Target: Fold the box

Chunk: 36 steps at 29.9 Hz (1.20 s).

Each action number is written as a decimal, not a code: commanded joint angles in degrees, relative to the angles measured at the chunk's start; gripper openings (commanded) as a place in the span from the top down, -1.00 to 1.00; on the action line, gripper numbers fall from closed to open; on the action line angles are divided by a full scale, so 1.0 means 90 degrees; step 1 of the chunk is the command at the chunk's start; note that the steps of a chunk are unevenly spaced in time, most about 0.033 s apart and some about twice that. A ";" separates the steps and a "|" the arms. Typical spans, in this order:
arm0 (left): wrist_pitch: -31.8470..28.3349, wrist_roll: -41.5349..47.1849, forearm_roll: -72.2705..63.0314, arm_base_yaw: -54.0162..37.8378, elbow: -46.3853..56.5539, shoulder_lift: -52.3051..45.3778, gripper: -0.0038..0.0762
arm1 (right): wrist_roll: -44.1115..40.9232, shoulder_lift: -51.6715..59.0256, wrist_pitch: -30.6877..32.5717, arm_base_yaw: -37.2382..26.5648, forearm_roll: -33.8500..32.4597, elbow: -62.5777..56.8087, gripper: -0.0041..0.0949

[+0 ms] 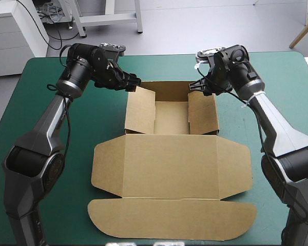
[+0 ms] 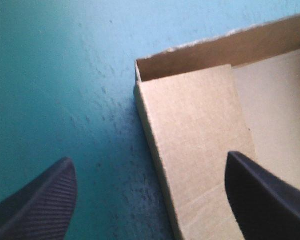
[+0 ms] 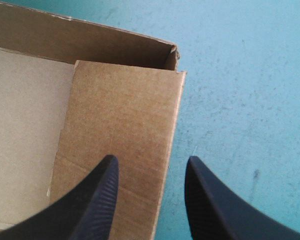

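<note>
The left gripper [image 2: 147,157] is holding its fingers apart, straddling a wall of the box [image 1: 169,169] at the tray's 10 o'clock corner. The right gripper [image 3: 150,157], fingers also apart, is straddling the wall at 2 o'clock. Both arms are reaching inward, wrists angled down. One brown box is lying mid-surface [image 1: 46,87], with its lid flat toward 6 o'clock.

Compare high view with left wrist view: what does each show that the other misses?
High view only: the brown cardboard box whole, its lid lying flat toward the table's near edge, and the right gripper at the far right corner. Left wrist view only: the left gripper open, one black finger over the teal-green table cover, the other over the box's left wall. Both: the box's far left corner and the cover.
</note>
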<state>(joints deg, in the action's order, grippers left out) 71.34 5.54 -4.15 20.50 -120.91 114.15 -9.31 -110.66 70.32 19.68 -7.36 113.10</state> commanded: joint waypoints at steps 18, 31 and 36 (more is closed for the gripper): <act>0.0320 -0.1173 0.0461 0.0013 -0.0291 -0.1867 0.93 | -0.0269 0.0457 -0.0147 -0.0046 -0.0125 0.0189 0.11; 0.0320 -0.1173 0.0376 0.0013 -0.0291 -0.2255 0.93 | -0.0330 0.0334 -0.0147 -0.0069 -0.0027 -0.0758 0.11; 0.0320 -0.1279 0.0366 0.0013 -0.0020 -0.2488 0.93 | -0.0330 0.0117 -0.0147 -0.0069 0.0183 -0.0849 0.11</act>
<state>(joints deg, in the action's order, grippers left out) 71.64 -5.30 -0.30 20.50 -121.39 96.02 -12.36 -111.41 69.91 19.52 -6.27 104.54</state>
